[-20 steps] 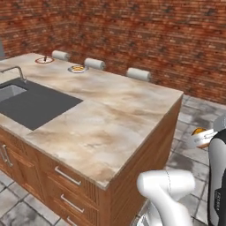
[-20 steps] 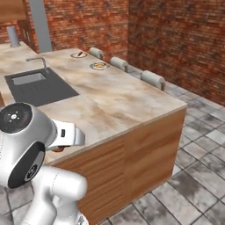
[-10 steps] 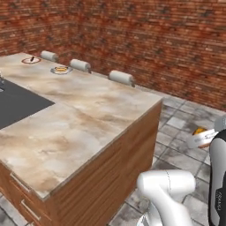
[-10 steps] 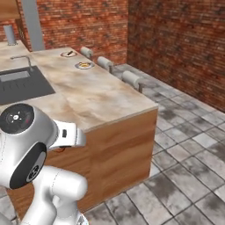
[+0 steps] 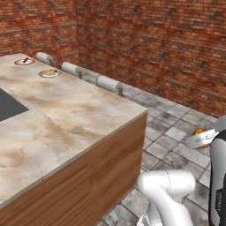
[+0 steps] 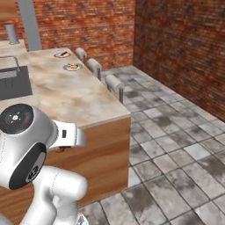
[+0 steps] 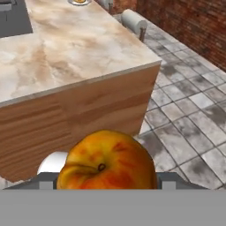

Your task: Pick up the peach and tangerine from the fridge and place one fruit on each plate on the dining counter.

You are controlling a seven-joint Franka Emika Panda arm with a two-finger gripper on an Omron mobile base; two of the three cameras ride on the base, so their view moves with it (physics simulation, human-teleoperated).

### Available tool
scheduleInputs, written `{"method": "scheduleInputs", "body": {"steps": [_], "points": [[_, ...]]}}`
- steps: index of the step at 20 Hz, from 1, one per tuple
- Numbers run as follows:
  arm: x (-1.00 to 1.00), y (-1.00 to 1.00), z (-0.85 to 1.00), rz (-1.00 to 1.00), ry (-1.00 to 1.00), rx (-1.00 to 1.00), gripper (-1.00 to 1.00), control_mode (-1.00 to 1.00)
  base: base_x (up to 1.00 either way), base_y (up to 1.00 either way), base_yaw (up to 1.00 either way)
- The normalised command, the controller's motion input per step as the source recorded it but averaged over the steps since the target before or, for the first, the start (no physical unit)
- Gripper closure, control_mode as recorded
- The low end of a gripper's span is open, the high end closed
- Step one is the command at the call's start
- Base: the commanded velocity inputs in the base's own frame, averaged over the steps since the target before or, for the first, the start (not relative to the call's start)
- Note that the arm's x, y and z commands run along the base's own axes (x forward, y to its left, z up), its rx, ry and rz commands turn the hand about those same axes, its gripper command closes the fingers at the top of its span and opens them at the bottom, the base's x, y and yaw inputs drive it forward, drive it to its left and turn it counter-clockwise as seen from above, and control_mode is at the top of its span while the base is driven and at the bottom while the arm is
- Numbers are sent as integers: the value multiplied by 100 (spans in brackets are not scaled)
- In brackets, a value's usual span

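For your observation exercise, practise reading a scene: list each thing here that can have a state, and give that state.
Gripper: shut on the peach.
Orange-red round peach: held off the floor.
Nearer grey-white round plate: on the counter, carrying orange food.
Farther plate: carrying a dark bit.
Beige marbled dining counter: bearing both plates.

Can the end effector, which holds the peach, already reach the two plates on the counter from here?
Probably not: the round orange-red peach is held low beside the beige marbled counter, and the two small round plates lie at its far end.

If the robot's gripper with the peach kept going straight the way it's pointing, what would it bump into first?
Probably the wooden side of the dining counter. In the hand view, the gripper holds the peach and points at that wood panel below the stone top. Depth is hard to judge, so it might meet the tiled floor instead.
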Motion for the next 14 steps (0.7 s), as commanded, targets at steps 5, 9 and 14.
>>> {"method": "scheduleInputs", "body": {"steps": [5,9,14], "points": [[0,0,0,0,0,0,100,100,46,-100,29],[0,0,0,0,0,0,100,100,46,-100,29],[0,0,0,0,0,0,100,100,50,-100,30]]}}
